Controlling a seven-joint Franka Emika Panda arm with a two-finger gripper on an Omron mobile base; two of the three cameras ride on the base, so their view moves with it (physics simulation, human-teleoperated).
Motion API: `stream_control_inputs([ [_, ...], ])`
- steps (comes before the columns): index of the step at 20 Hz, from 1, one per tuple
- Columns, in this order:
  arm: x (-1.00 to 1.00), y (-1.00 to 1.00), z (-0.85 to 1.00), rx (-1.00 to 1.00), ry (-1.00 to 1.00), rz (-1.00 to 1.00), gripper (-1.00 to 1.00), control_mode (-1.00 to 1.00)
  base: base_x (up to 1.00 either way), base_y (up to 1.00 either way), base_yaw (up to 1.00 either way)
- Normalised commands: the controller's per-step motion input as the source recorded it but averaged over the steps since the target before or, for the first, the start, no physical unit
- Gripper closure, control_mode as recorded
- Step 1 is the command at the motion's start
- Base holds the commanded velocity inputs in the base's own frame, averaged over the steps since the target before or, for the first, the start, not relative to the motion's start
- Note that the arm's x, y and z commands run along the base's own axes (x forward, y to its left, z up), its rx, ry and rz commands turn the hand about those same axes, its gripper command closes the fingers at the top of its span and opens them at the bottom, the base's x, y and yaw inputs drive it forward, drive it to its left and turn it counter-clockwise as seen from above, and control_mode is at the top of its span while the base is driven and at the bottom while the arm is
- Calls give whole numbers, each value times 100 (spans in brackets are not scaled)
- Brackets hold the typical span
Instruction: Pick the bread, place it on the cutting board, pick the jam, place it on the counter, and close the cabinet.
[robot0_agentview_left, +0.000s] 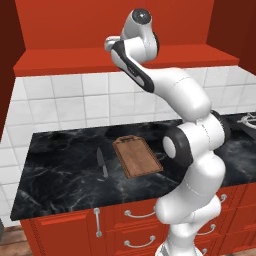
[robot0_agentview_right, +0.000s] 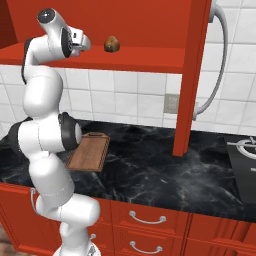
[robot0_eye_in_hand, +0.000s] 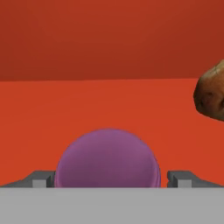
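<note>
Purple-pink round jam jar (robot0_eye_in_hand: 108, 158) on the red cabinet shelf (robot0_agentview_right: 145, 59), between the two dark gripper (robot0_eye_in_hand: 108, 178) fingers (contact unclear), golden-brown bread lump (robot0_agentview_right: 111, 44) beside it — brown wooden cutting board (robot0_agentview_left: 136, 155) bare on the black marble counter (robot0_agentview_left: 60, 175).

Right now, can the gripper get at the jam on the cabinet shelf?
Probably yes. In the hand view the jam sits between the gripper's two fingertips, with nothing in between. The bread lies off to one side, apart from the jar. Whether the fingers touch it yet is unclear.
</note>
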Motion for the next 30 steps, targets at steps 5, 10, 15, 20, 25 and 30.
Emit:
stream_control_inputs([
  [5, 19, 0, -13, 0, 1, 0, -100, -100, 0, 0, 0],
  [10, 7, 0, -16, 0, 3, 0, -100, -100, 0, 0, 0],
  [15, 4, 0, -23, 0, 5, 0, 100, -100, 0, 0, 0],
  [20, 0, 0, -9, 0, 1, 0, 100, -100, 0, 0, 0],
  [25, -14, 0, -6, 0, -1, 0, 100, -100, 0, 0, 0],
  [30, -32, -8, -1, 0, -4, 0, 100, -100, 0, 0, 0],
])
